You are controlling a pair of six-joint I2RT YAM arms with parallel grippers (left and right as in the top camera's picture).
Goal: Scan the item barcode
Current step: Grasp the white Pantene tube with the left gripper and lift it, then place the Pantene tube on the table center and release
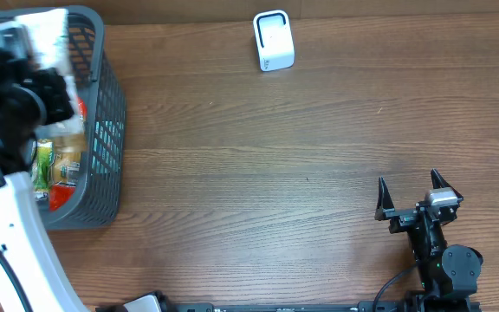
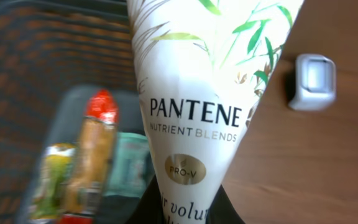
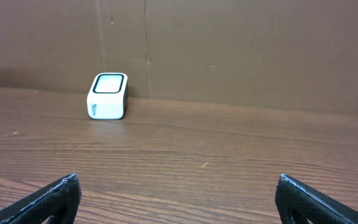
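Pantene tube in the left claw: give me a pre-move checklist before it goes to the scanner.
1. Left claw shut on the Pantene tube: ok.
2. Tube lifted clear of the basket rim: cannot tell; from overhead it sits over the basket.
3. Barcode side known: cannot tell; only the front label shows.
4. Scanner upright, window unblocked: ok.
5. Table between basket and scanner free of objects: ok.
6. Right claw open and well away from that path: ok.
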